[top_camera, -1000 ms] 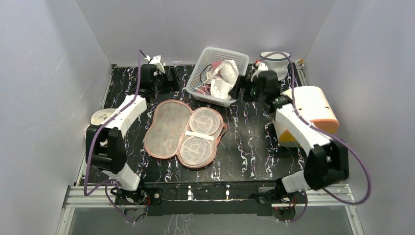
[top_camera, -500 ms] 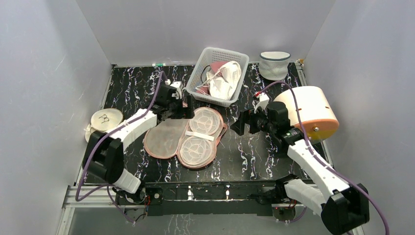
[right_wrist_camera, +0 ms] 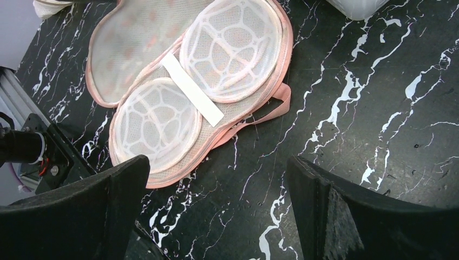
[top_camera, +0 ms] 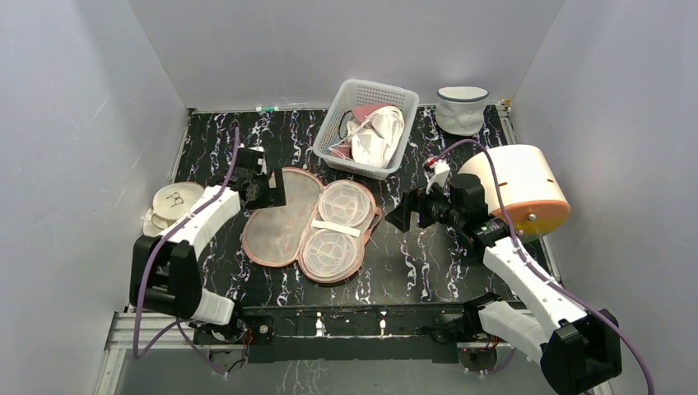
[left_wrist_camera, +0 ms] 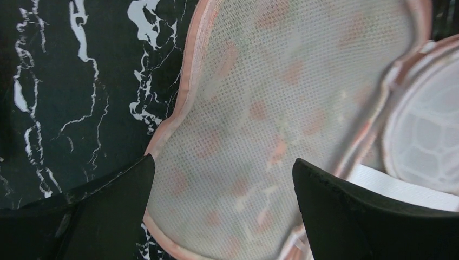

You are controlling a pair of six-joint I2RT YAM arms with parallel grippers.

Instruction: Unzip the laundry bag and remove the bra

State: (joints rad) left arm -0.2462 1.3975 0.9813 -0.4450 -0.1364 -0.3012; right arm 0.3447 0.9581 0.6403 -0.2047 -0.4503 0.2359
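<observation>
The peach-pink laundry bag lies unzipped and spread flat on the black marbled table. Its left half shows whitish mesh. Its right half holds two white ribbed cups crossed by a white band. The white bra lies in the white basket at the back. My left gripper is open and empty just above the bag's far left lobe; it also shows in the left wrist view. My right gripper is open and empty over bare table to the right of the bag; it also shows in the right wrist view.
The white basket also holds a pink garment. A white mesh tub stands at the back right. A white and orange drum sits beside the right arm. A cream disc case lies at the left edge.
My right gripper has drawn back from the basket to the table right of the bag; the white bra stays in the basket. My left gripper came forward from the back onto the bag's left lobe.
</observation>
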